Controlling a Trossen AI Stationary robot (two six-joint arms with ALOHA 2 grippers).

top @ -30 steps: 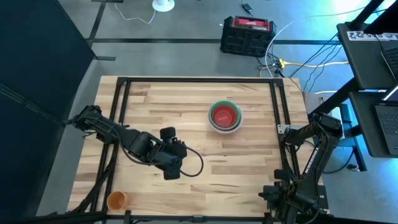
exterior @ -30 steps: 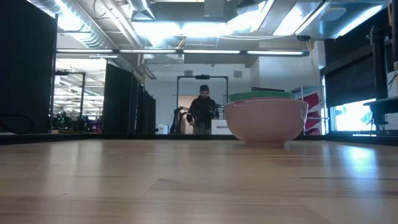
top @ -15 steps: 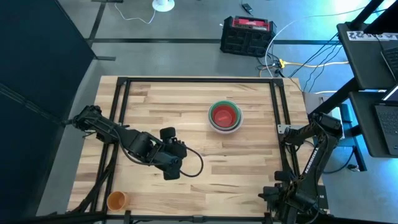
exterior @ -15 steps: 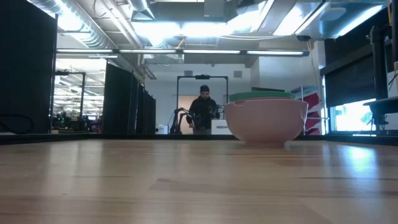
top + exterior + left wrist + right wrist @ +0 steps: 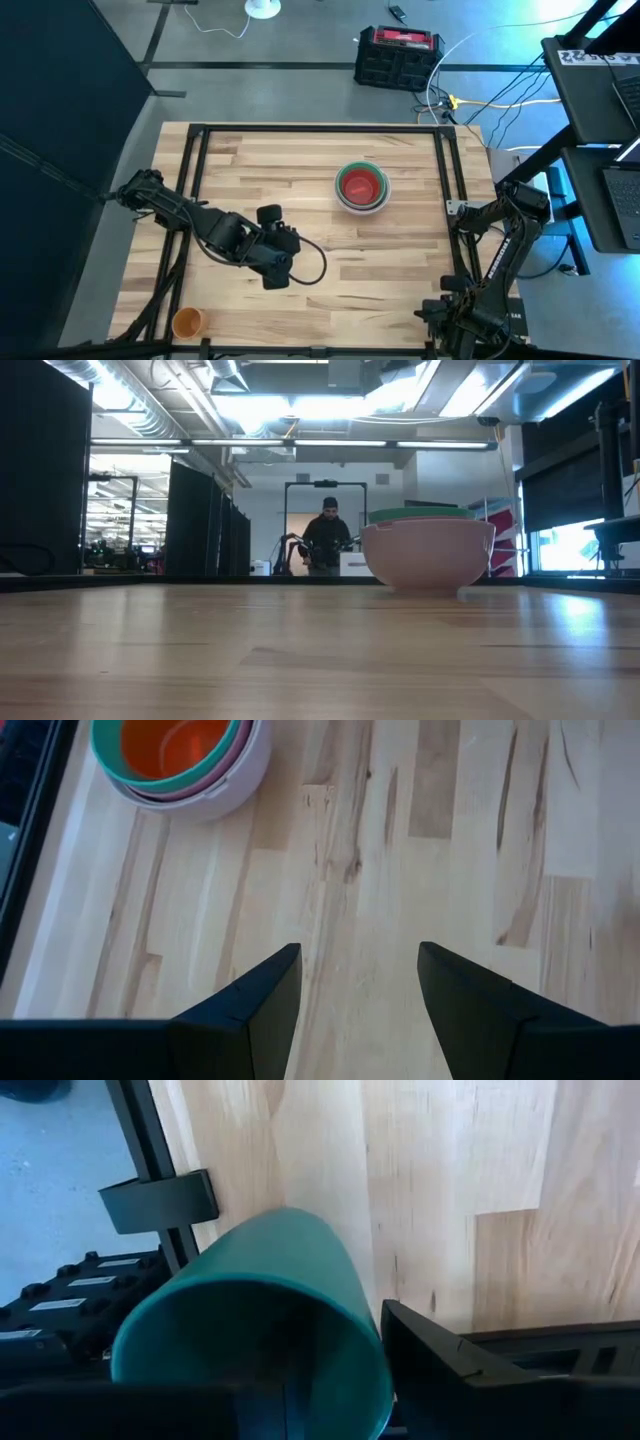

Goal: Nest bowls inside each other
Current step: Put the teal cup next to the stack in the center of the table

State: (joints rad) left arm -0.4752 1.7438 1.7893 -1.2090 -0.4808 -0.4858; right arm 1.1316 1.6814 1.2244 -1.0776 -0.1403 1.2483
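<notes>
The bowls (image 5: 362, 187) stand nested in one stack on the table's far right half: a red one innermost, then green and pink rims, inside a pale outer bowl (image 5: 180, 760). The low view shows the stack (image 5: 428, 552) resting on its base. My left gripper (image 5: 357, 980) hangs open over bare wood left of the stack, its arm (image 5: 245, 245) reaching in from the left edge. My right gripper (image 5: 330, 1380) is at the table's near right corner, pointing down, with a teal cup (image 5: 270, 1310) in it. My right gripper has the teal cup by its rim wall (image 5: 365, 1370), coming from above. One finger (image 5: 440, 1365) stands against the outside of the wall. The other is hidden in the cup's dark inside. The cup's mouth faces up toward the wrist, its base toward the table.
An orange cup (image 5: 187, 321) stands at the near left corner. A black frame rail (image 5: 445, 200) runs along the table's edges, with a bracket (image 5: 160, 1200) close to the teal cup. A person (image 5: 328, 540) stands far off in the room.
</notes>
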